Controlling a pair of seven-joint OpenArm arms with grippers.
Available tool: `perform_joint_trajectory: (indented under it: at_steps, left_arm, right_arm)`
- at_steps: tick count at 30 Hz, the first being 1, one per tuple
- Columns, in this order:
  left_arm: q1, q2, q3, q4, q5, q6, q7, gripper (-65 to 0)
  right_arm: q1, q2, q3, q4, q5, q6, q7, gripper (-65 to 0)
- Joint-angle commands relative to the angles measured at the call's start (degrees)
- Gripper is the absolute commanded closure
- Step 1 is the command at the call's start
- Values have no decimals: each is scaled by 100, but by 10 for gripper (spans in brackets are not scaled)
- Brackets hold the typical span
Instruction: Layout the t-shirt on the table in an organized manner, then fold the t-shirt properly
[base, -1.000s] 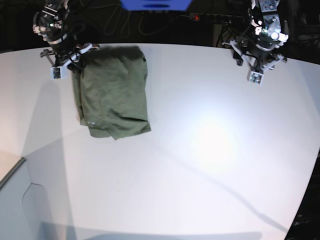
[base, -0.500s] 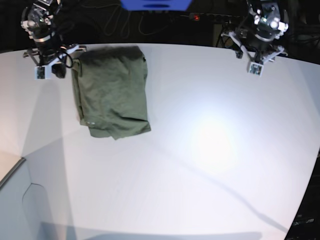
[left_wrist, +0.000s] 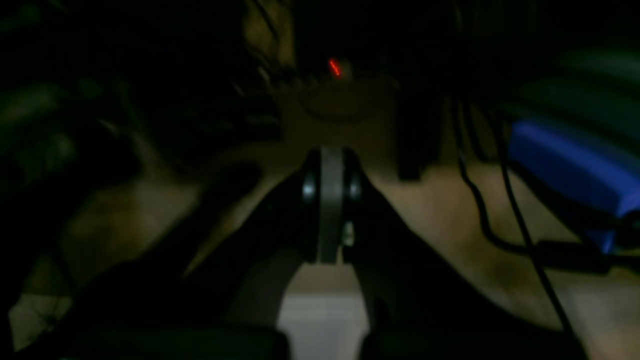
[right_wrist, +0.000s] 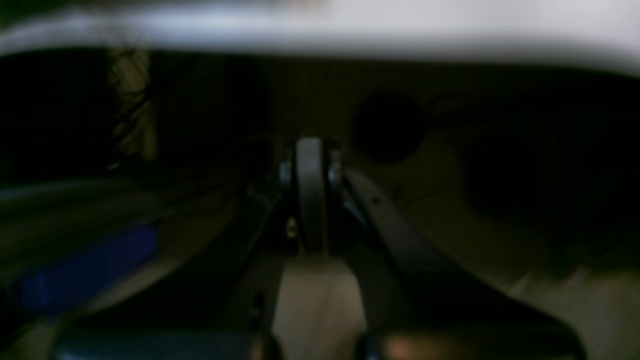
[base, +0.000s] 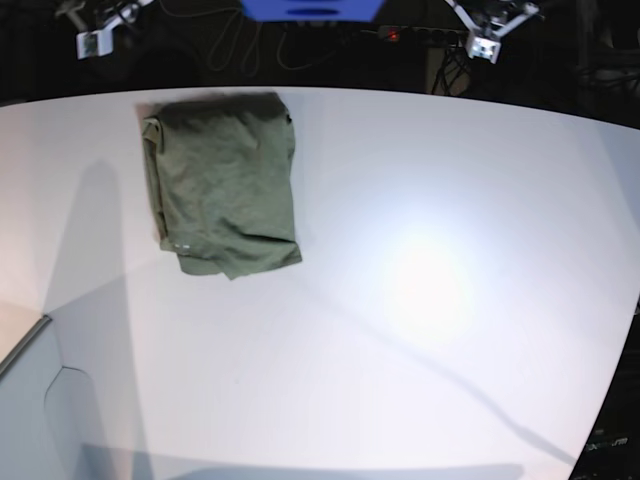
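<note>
Large white table filling most of the base view, smooth, matte-glossy with a bright glare patch right of centre, curved along its far edge. Olive-green t-shirt lying in the upper left of that view, near the far edge, folded into a compact rough rectangle, long side running toward the camera, a loose corner poking out at its lower right, soft creases across the top layer. Judged light, limp and soft cotton, not slippery, not fragile; likely to sag and unfold if lifted by one point, so best pinched through all layers at two corners of one short edge, or slid flat across the smooth top. Folding looks about done, judged from the tidy packet and both arms well apart from it. Right gripper at the top left corner of the base view, raised above and behind the table, touching nothing; in its own wrist view right gripper jaws pressed together, empty, pale blurred table edge along the top of the frame. Left gripper at the top of the base view, right of centre, likewise clear of the cloth; in its wrist view jaws closed flat against each other, nothing between them, dark background with cables and a small red light
</note>
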Motion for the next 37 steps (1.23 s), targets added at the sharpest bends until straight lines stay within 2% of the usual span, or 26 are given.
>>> perform_joint_trajectory:
  at_steps: [1,7,11,13,16,18,20,22,26,28,29,33,37]
  left_arm:
    - [-112,-31,-22,-183,-27,35,-173,0]
    - [-1053,-294,-22,-2390,-9,52,-815,0]
    - [-1897,-690,-22,-4254,-9,114,-1659,0]
    - [-2451,-918,-22,-5537,-18,122,-2186,0]
    - [-3198,-1226,-22,-7269,-18,184,-2951,0]
    - [-3541,-1349,-22,-8078,-18,413,-3523,0]
    - [-3752,-1402,-13,-8518,-9,799,-3980,0]
    - [-3849,-1402,5,-8667,0,1186,-4156,0]
    - [-3998,-1393,5,-8658,0,1511,-3997,0]
    - [-4033,-1358,5,-8658,9,1511,-3927,0]
    - [-4033,-1349,5,-8658,9,1511,-3918,0]
    - [-4042,-1261,13,-8676,0,1511,-3901,0]
    - [-4016,-1244,13,-8667,0,1503,-3909,0]
  right_arm:
    - [7,6,10,-250,80,25,94,0]
    - [842,198,1,-2281,-35,25,120,0]
    - [1413,339,1,-3160,-79,25,147,0]
    - [1659,339,1,-3591,-263,25,489,0]
    - [1976,339,1,-4426,-747,21,1307,0]
    - [2178,357,1,-5024,-1151,-322,1914,0]
    - [2354,471,1,-5666,-1547,-770,2511,0]
    - [2583,629,1,-6475,-1995,-1509,3065,0]
    - [3119,1113,1,-8154,-2733,-3126,3883,0]
    - [3303,1218,1,-8540,-2927,-3891,3988,0]
    - [3339,1218,1,-8584,-2927,-4129,3988,0]
    - [3356,1200,-412,-8584,-2927,-4700,3980,0]
    - [3339,1077,-1177,-8584,-2927,-5597,3795,0]
